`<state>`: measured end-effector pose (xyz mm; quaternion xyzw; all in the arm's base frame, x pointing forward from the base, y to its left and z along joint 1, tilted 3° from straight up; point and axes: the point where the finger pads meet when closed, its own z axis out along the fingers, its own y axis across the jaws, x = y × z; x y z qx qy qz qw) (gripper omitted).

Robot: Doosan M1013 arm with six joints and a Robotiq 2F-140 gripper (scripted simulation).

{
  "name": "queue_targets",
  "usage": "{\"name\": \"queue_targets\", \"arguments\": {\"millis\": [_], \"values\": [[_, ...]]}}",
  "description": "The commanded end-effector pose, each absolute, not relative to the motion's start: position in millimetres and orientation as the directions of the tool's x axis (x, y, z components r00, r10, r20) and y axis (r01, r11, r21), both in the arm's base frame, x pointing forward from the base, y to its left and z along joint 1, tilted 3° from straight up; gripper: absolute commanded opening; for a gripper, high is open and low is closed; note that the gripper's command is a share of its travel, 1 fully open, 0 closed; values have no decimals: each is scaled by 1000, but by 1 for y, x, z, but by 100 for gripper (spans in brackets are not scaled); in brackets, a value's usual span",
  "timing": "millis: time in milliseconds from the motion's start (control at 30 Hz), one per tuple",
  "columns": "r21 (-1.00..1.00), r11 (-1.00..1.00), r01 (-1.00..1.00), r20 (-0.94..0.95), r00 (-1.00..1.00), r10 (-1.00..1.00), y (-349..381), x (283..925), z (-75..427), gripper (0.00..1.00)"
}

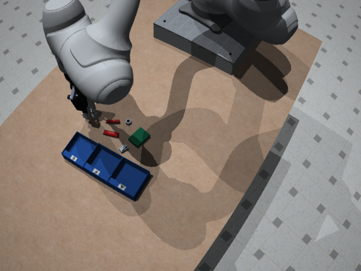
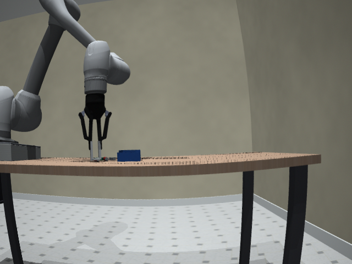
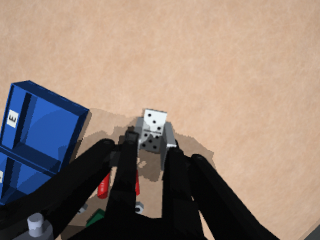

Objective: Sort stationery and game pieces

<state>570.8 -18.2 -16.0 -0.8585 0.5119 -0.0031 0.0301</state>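
My gripper [image 3: 152, 130] stands low at the table top and is shut on a white domino [image 3: 152, 131] with black pips, which still rests on the table. In the overhead view the gripper [image 1: 90, 115] is just left of two red pieces [image 1: 113, 121] [image 1: 110, 133]. The blue three-compartment bin [image 1: 105, 165] lies in front of it, and its white labels are too small to read. From the side, the fingers [image 2: 95, 158] touch down left of the bin [image 2: 128, 155].
A grey nut [image 1: 128, 121], a green block [image 1: 139, 136] and a small grey clip-like piece [image 1: 123, 148] lie to the right of the gripper in the overhead view. The robot's base [image 1: 203, 43] stands at the far end of the table.
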Motion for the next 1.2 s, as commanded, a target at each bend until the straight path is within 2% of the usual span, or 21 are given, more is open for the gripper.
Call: {"name": "queue_targets", "arguments": {"millis": [0,467,1033,1167], "values": [[-55,-474,-879,-26,476,-879,-19,570,-3,13],[-55,-474,-879,-26,476,-879,-21,569,37,13],[-55,-474,-879,-26,476,-879,-21,569,36,13],[-55,-474,-879,-26,476,-879,-6,588,38,13]]}}
